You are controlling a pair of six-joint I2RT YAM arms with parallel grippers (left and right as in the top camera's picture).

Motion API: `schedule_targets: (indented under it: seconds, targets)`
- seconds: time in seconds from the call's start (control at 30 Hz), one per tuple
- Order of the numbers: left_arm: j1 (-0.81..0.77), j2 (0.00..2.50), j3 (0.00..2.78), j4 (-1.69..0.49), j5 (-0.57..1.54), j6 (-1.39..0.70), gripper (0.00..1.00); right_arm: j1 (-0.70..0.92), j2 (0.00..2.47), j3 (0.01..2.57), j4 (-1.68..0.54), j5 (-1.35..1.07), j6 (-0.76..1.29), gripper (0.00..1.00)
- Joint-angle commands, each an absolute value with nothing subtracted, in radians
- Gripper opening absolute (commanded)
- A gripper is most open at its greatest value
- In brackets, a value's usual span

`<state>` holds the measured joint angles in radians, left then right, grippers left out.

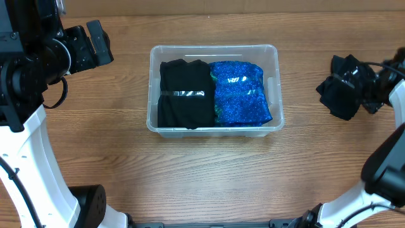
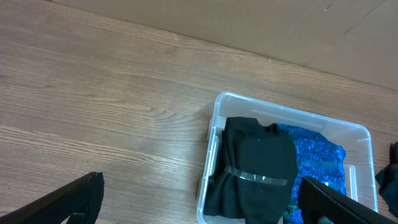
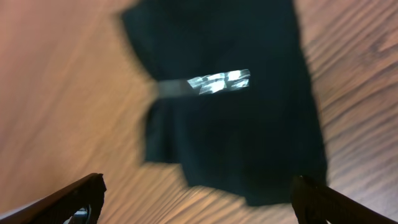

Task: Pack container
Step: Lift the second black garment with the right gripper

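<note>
The clear plastic container sits mid-table and holds a folded black garment with a clear band on the left and a sparkly blue garment on the right. It also shows in the left wrist view. A second black folded garment with a clear band lies on the table at the far right; it also shows, blurred, in the right wrist view. My right gripper is open and hovers just above it. My left gripper is open and empty, up at the far left, away from the container.
The wooden table extends around the container. A tan wall or board edge runs along the back of the table.
</note>
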<state>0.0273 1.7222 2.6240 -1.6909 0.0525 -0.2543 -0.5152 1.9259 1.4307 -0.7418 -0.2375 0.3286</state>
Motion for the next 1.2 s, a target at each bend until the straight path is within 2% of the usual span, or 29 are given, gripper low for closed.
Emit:
schedule_targets:
  seconds: [0.0, 0.17, 0.27, 0.4, 0.47, 0.57, 0.67, 0.73, 0.87, 0.9, 0.93, 0.97, 1.0, 1.03, 1.07, 1.17]
  targets:
    - [0.033, 1.721, 2.622, -1.689, 0.052, -0.239, 1.00, -0.567, 1.982, 1.426, -0.691, -0.330, 0.280, 0.98]
    - [0.033, 1.721, 2.622, -1.689, 0.052, -0.239, 1.00, -0.578, 2.043, 1.426, -0.631, -0.408, 0.281, 0.96]
    - [0.033, 1.721, 2.622, -1.689, 0.052, -0.239, 1.00, -0.561, 2.073, 1.426, -0.600, -0.432, 0.284, 0.91]
    - [0.033, 1.721, 2.622, -1.689, 0.052, -0.239, 1.00, -0.530, 2.090, 1.426, -0.578, -0.418, 0.287, 0.72]
    - [0.033, 1.721, 2.622, -1.689, 0.052, -0.239, 1.00, -0.519, 2.090, 1.426, -0.576, -0.400, 0.289, 0.55]
    - [0.033, 1.721, 2.622, -1.689, 0.052, -0.239, 1.00, -0.506, 2.090, 1.425, -0.598, -0.338, 0.292, 0.45]
    - [0.033, 1.721, 2.622, -1.689, 0.052, -0.239, 1.00, -0.504, 2.090, 1.424, -0.617, -0.315, 0.291, 0.27]
    - [0.033, 1.721, 2.622, -1.689, 0.052, -0.239, 1.00, -0.506, 2.087, 1.430, -0.643, -0.315, 0.290, 0.20]
    - [0.033, 1.721, 2.622, -1.689, 0.052, -0.239, 1.00, -0.508, 2.065, 1.452, -0.711, -0.315, 0.282, 0.13]
    - [0.033, 1.721, 2.622, -1.689, 0.052, -0.239, 1.00, -0.508, 2.052, 1.455, -0.720, -0.315, 0.281, 0.13]
    - [0.033, 1.721, 2.622, -1.689, 0.052, -0.239, 1.00, -0.505, 2.025, 1.455, -0.730, -0.316, 0.280, 0.26]
    - [0.033, 1.721, 2.622, -1.689, 0.052, -0.239, 1.00, -0.504, 2.014, 1.455, -0.735, -0.316, 0.281, 0.48]
    - [0.033, 1.721, 2.622, -1.689, 0.052, -0.239, 1.00, -0.504, 2.008, 1.455, -0.739, -0.315, 0.280, 0.75]
    - [0.033, 1.721, 2.622, -1.689, 0.052, -0.239, 1.00, -0.504, 2.008, 1.455, -0.743, -0.315, 0.280, 0.86]
    - [0.033, 1.721, 2.622, -1.689, 0.052, -0.239, 1.00, -0.507, 2.008, 1.454, -0.751, -0.315, 0.280, 0.92]
    - [0.033, 1.721, 2.622, -1.689, 0.052, -0.239, 1.00, -0.527, 2.012, 1.439, -0.746, -0.315, 0.280, 0.97]
